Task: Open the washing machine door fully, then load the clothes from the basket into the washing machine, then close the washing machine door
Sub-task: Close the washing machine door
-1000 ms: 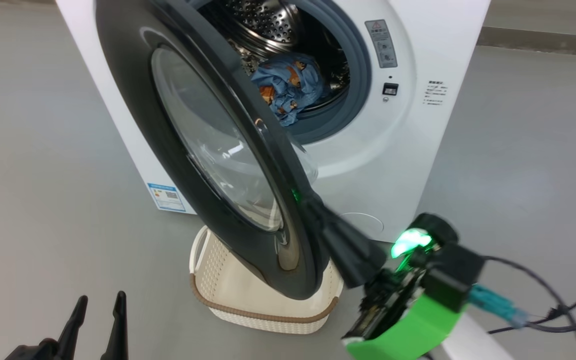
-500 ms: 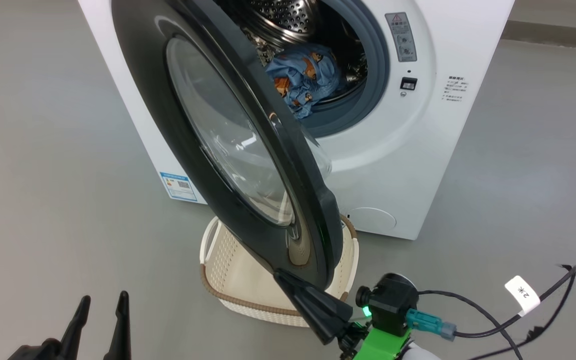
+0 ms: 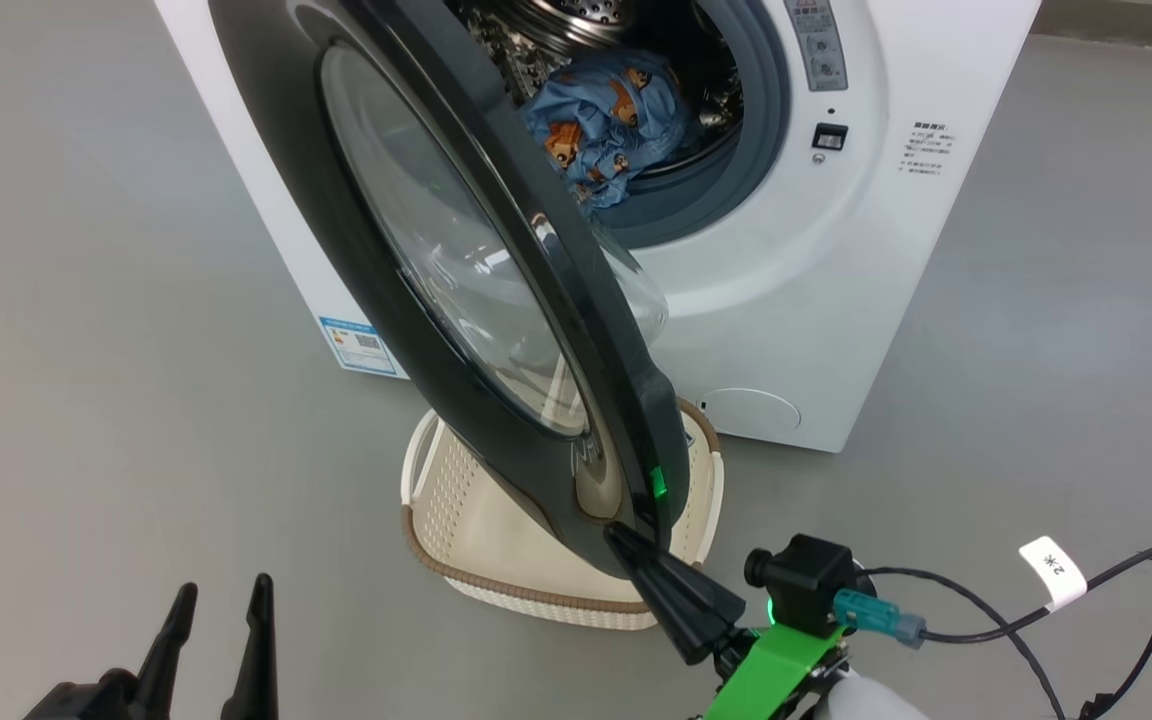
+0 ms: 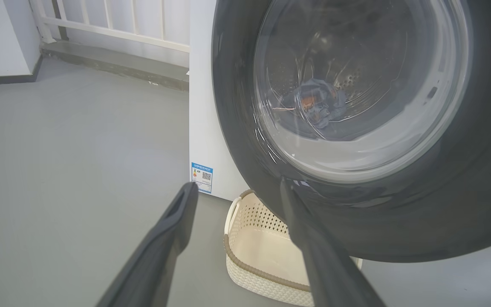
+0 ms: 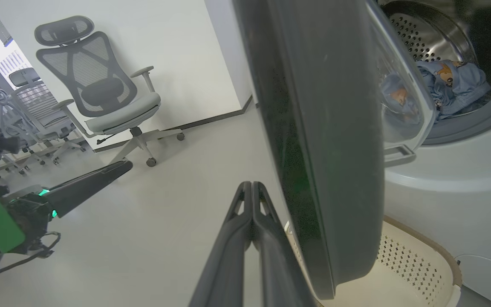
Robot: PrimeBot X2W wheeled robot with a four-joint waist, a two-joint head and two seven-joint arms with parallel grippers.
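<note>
Here, right gripper [image 3: 622,533] pinched closed at lower edge of washing machine door [image 3: 456,280], left gripper [image 3: 224,590] spread, well away.

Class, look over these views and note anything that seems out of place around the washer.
The clothes sit at the very front of the drum, one fold drooping onto the grey seal; it could get pinched when the washing machine door shuts. Nothing else stands out.
</note>
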